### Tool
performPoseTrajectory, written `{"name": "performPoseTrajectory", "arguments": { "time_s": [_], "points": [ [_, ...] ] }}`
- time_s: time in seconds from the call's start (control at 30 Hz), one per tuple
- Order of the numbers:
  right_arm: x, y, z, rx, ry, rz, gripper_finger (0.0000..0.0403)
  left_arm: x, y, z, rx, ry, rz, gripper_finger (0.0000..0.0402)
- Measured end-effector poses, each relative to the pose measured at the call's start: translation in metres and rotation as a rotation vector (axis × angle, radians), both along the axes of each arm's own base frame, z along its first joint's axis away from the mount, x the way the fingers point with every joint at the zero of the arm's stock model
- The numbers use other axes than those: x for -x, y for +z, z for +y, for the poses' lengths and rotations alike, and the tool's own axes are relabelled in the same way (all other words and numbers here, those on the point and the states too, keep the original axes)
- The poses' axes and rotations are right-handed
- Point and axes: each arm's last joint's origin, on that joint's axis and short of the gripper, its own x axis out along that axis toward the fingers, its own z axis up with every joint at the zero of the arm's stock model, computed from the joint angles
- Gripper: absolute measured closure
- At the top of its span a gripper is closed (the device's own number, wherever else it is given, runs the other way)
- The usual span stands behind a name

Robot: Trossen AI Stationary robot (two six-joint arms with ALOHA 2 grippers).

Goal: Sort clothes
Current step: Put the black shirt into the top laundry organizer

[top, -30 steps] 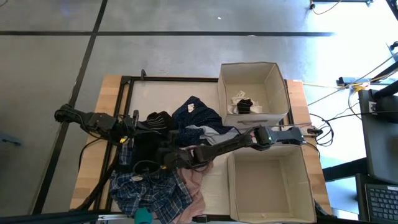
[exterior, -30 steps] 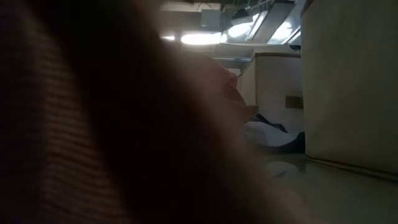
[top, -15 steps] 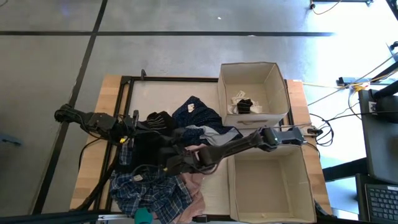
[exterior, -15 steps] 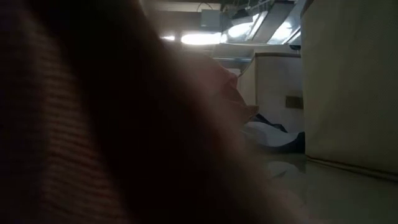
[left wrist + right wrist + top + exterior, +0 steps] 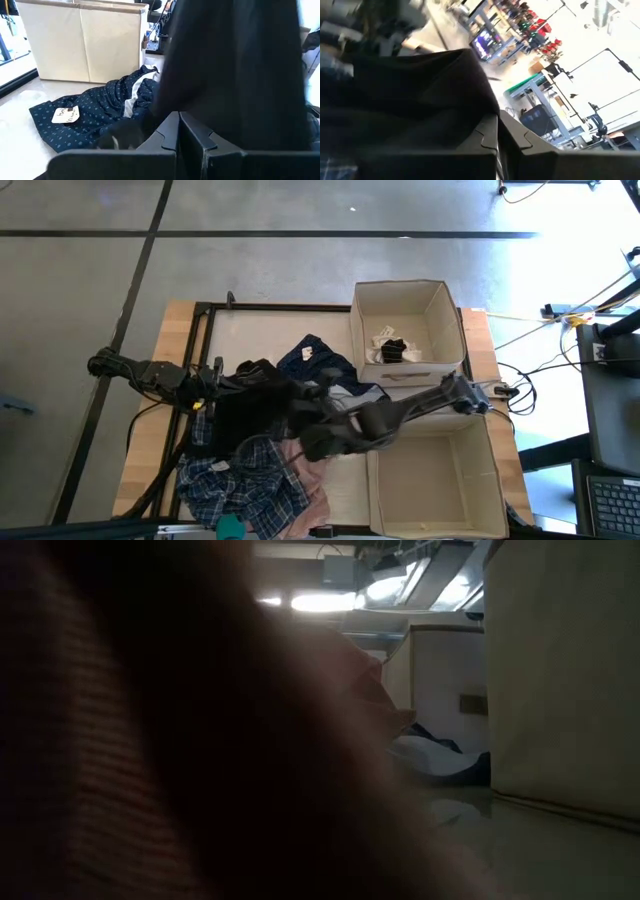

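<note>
My right gripper (image 5: 312, 438) is shut on a black garment (image 5: 262, 405) and holds it up above the middle of the table. In the left wrist view the black garment (image 5: 235, 70) hangs like a curtain just beyond my left gripper (image 5: 178, 131), which waits shut at the table's left side. A navy dotted garment (image 5: 315, 363) and a grey-blue one (image 5: 338, 392) lie on the table beside the far box. Blue-white plaid cloth (image 5: 238, 488) lies on a pink piece (image 5: 308, 478) at the near edge, next to a small teal piece (image 5: 230, 527). My right gripper pinches bunched black cloth (image 5: 445, 95) between its two shut fingers, coming nearly level from the table's right side. One layer or several, I cannot tell. The garment hangs below the fingers and spreads toward the left arm, with its lower part down at the pile.
Two beige boxes stand on the right: the far one (image 5: 445, 310) holds a white and a black item, and the near one (image 5: 500, 480) lies under my right arm. Close cloth (image 5: 150, 740) blocks most of the low view. A small black piece (image 5: 255, 367) lies by the left gripper.
My right gripper has risen and gone toward the table's right edge, staying shut. The black garment has been drawn up off the pile with it and now hangs spread out, uncovering more of the pink piece underneath.
</note>
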Motion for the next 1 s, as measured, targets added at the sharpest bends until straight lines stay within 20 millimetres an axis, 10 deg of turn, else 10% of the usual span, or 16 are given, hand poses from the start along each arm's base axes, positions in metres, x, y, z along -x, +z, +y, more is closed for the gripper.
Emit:
{"name": "performPoseTrajectory", "arguments": {
  "time_s": [0.63, 1.0],
  "points": [
    [0.124, 0.143, -0.033, -0.129, 0.045, -0.321, 0.0402, 0.0, 0.0, 0.0, 0.001, 0.0, -0.005, 0.04],
    [0.068, 0.086, -0.006, -0.283, 0.322, -0.132, 0.0402, 0.0, 0.001, 0.0, 0.003, 0.0, -0.006, 0.04]
  ]
}}
